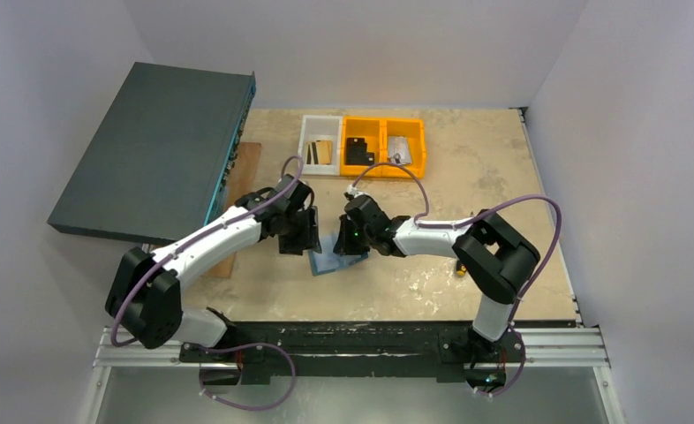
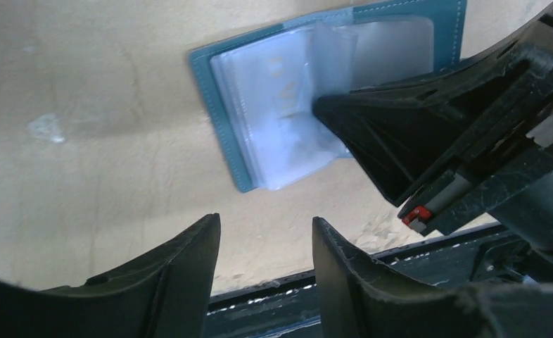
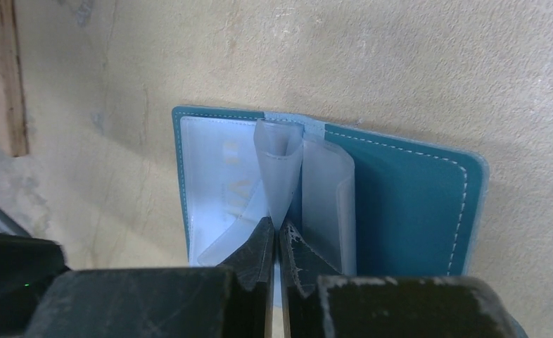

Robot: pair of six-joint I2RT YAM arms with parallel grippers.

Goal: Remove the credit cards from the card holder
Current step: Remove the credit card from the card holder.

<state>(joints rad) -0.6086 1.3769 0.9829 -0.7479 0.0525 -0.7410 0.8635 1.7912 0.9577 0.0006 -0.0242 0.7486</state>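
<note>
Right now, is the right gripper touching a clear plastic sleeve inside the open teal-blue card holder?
Touching. The right wrist view shows the right gripper pinched shut on the raised clear plastic sleeve at its lower edge, inside the card holder.

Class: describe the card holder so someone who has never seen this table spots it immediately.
On the tan table, look near the middle, where the left claw and right claw meet. There the card holder lies open, the right claw pinching a clear sleeve. It is small and teal-blue, unlike the large dark box at left.

Right tool (image 2: 321, 109) hides part of the card holder (image 2: 256, 134); lettering (image 2: 285, 95) blurred.
</note>
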